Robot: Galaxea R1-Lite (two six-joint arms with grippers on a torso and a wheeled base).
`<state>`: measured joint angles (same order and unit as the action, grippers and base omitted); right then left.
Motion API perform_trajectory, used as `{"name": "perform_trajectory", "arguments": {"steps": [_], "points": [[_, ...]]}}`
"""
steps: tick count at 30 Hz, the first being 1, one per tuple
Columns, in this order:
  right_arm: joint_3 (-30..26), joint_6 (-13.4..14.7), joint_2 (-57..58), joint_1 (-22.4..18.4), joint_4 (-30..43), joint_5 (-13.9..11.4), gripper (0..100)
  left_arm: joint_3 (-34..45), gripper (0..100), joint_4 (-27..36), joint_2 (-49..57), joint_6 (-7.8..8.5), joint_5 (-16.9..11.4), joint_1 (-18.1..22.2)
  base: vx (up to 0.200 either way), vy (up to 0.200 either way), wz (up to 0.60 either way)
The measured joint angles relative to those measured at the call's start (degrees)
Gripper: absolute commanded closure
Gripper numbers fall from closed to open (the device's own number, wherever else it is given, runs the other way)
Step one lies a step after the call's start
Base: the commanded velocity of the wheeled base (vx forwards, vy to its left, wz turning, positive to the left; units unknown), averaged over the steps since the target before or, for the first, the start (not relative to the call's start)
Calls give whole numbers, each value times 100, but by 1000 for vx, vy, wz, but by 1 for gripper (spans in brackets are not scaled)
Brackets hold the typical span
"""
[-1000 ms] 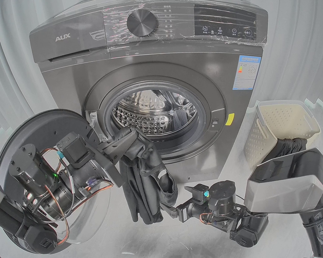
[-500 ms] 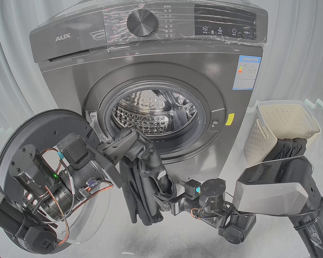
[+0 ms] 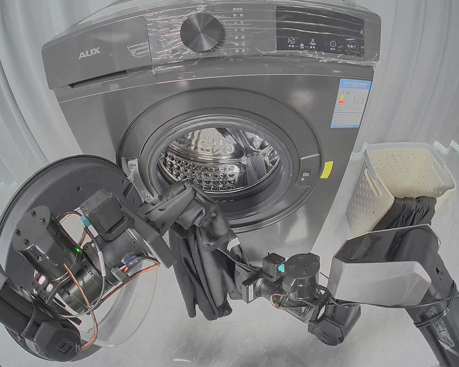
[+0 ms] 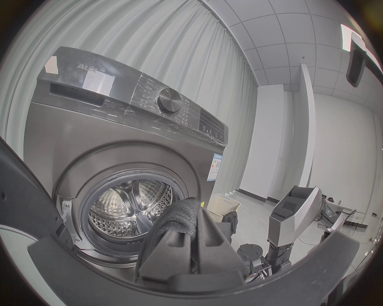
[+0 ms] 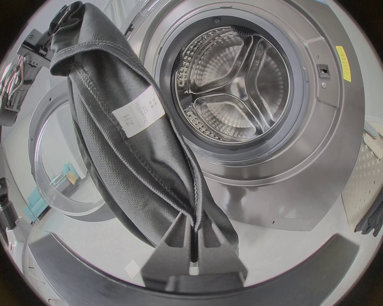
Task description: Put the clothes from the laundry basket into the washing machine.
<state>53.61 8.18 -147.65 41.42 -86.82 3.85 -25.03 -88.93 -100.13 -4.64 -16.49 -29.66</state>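
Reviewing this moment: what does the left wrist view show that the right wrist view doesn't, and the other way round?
Left wrist view, not the right: the control dial and display panel along the top of the washing machine, plus a close look at the left gripper shut on the dark garment. Right wrist view, not the left: the garment's white label and the right gripper shut on its hem. Both: the open drum, the garment, and the laundry basket.

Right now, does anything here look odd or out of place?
A dark cloth droops over the laundry basket's rim, and crinkled plastic film covers the washing machine's panel. The dark garment hangs outside the drum between left gripper and right gripper.
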Motion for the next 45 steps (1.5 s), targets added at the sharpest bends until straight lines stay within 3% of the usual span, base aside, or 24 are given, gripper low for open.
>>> {"name": "perform_trajectory", "arguments": {"steps": [9, 26, 34, 45], "points": [[-601, -2, 623, -121, -38, 0, 100, 33, 100, 2, -11, -2, -1, 65, 0, 0, 0], [-2347, -167, 3260, -924, -40, -132, 100, 235, 100, 0, -146, -46, 90, 518, 0, 0, 0], [-2470, -178, 4220, -962, -38, -154, 100, 527, 100, 0, -133, -2, 221, 579, 0, 0, 0], [-2336, -154, 4559, -890, -119, -154, 100, 568, 100, -5, -11, -60, 218, 613, 0, 0, 0]]}}
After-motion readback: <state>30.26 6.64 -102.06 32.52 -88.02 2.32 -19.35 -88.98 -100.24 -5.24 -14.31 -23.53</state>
